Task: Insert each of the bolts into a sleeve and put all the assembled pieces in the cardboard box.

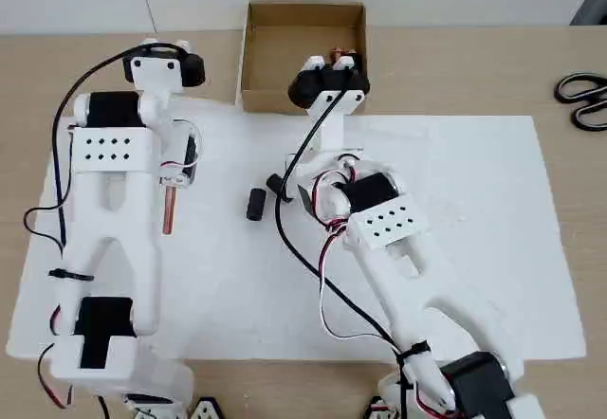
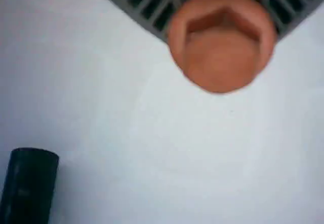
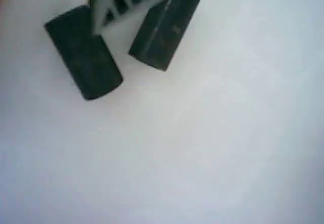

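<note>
My left gripper (image 1: pixel 177 184) is shut on a copper bolt (image 1: pixel 169 212) that hangs over the left part of the white foam sheet (image 1: pixel 474 248). In the left wrist view the bolt's round end (image 2: pixel 220 46) sits between the grey fingers (image 2: pixel 136 1), with a black sleeve (image 2: pixel 28 186) lying farther off. Two black sleeves lie near the sheet's middle, one (image 1: pixel 255 203) apart and one (image 1: pixel 275 184) right at my right gripper (image 1: pixel 285 184). The right wrist view shows both sleeves (image 3: pixel 83 51) (image 3: pixel 164 29) side by side under the right gripper (image 3: pixel 126 1). The cardboard box (image 1: pixel 256 59) stands at the back.
A copper-coloured piece (image 1: pixel 337 56) shows inside the box, partly hidden by the right arm's black motor (image 1: pixel 327 82). Scissors (image 1: pixel 583 101) lie on the wooden table at the far right. The far right of the foam sheet is bare.
</note>
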Robot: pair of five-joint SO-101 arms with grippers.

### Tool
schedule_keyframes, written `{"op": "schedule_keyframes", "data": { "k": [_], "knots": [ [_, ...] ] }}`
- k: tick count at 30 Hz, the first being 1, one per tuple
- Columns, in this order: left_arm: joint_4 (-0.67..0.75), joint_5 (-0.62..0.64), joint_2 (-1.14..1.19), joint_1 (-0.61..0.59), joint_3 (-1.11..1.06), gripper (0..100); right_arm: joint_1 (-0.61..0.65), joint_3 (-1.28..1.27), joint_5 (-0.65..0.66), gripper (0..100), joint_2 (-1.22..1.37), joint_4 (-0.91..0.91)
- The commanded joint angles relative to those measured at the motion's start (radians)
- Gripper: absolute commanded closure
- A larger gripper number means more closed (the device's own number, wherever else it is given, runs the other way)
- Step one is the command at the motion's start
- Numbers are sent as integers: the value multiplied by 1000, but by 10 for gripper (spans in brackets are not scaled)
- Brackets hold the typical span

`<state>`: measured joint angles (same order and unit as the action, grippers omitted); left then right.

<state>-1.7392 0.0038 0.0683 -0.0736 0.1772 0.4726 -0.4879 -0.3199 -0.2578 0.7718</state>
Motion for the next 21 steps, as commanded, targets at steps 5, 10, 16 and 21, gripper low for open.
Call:
{"op": "schedule_keyframes", "data": {
  "k": [5,10,16,21],
  "knots": [
    [-6,0,-57,0,4,994,-2,23,-8,790,-7,-8],
    [-6,0,-55,0,4,994,-2,23,-8,790,-7,-8],
    [-6,0,-55,0,4,994,-2,23,-8,790,-7,-8],
    [-6,0,-55,0,4,994,-21,23,-5,790,-7,-8]
  ]
}}
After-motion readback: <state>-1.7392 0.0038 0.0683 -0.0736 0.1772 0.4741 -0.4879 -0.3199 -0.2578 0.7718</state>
